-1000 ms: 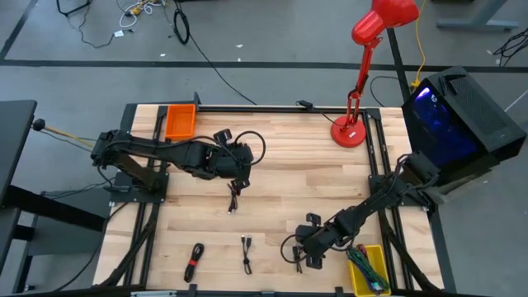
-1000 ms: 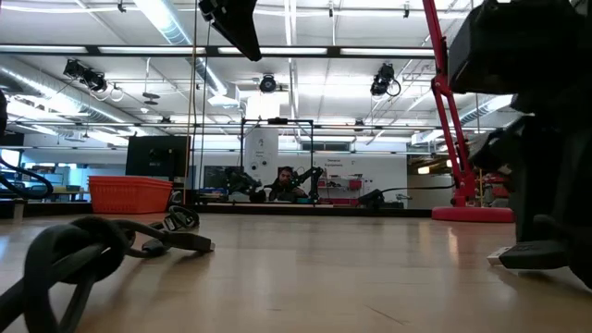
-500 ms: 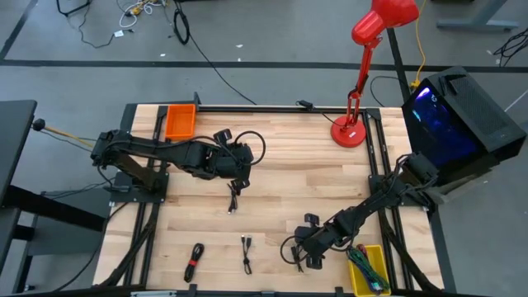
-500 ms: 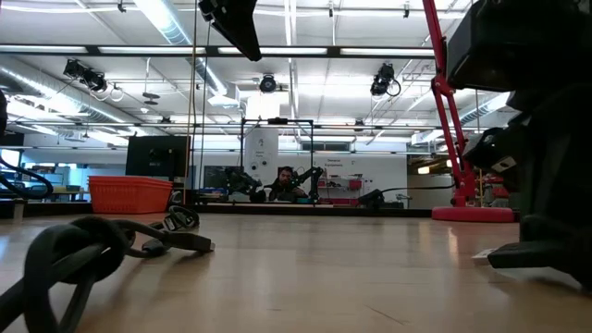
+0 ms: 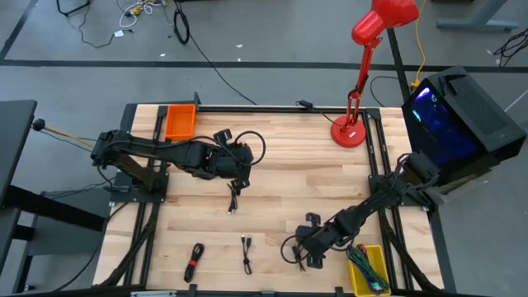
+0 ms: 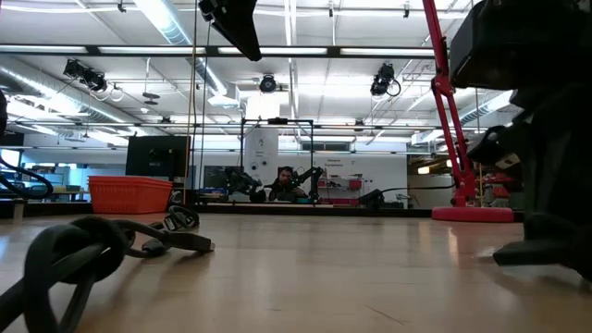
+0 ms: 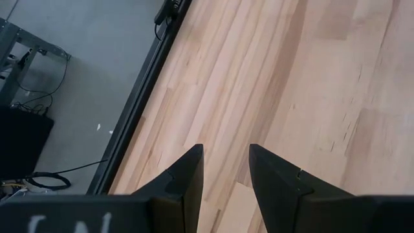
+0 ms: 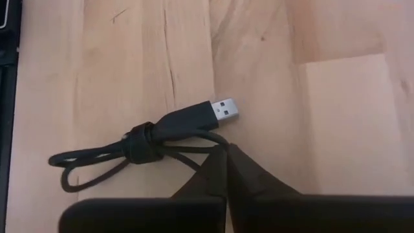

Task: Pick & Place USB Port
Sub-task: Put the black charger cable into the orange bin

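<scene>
The right claw (image 8: 226,155), at the counter's (image 5: 297,165) 5 o'clock edge, was clenched on the bundled USB cable (image 8: 139,145); gripping only one strand, the cable could slip free on lifting.

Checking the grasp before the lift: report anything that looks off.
The right gripper is shut on the edge of the bundled USB cable, pinching a cord loop; the plug lies free on the table. Nothing looks damaged.

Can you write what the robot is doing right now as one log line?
right gripper: shut on USB cable | left gripper: open, empty, above table | yellow bin: beside right gripper
</scene>
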{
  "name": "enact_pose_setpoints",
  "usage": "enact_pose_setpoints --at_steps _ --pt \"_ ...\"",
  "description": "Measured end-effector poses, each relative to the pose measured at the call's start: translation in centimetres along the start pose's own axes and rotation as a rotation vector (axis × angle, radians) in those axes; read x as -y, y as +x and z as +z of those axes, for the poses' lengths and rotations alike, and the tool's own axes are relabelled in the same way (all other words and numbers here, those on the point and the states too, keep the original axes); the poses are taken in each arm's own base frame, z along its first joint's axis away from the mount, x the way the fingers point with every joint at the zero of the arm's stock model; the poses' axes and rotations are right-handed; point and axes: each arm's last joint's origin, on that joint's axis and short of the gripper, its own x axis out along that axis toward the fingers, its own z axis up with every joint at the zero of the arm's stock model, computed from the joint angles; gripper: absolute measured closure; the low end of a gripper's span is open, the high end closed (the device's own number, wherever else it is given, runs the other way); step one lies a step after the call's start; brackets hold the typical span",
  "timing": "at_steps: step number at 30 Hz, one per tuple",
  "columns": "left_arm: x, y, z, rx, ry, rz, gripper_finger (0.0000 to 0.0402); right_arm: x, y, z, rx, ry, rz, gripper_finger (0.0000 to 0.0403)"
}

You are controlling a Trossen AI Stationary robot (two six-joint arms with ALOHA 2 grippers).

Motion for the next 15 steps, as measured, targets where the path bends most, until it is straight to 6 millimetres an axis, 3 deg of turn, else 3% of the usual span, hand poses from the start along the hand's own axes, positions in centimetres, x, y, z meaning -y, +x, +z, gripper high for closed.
enact_pose_setpoints --at_steps 6,15 --pt "0.0 0.0 0.1 0.006 -0.005 -0.002 0.0273 0.9 -2.8 0.9 0.035 -0.005 -0.060 0.0402" --pt "0.1 0.0 0.5 0.041 -0.042 -0.015 0.0273 3.8 -10.6 2.3 0.231 0.040 -0.293 0.0403"
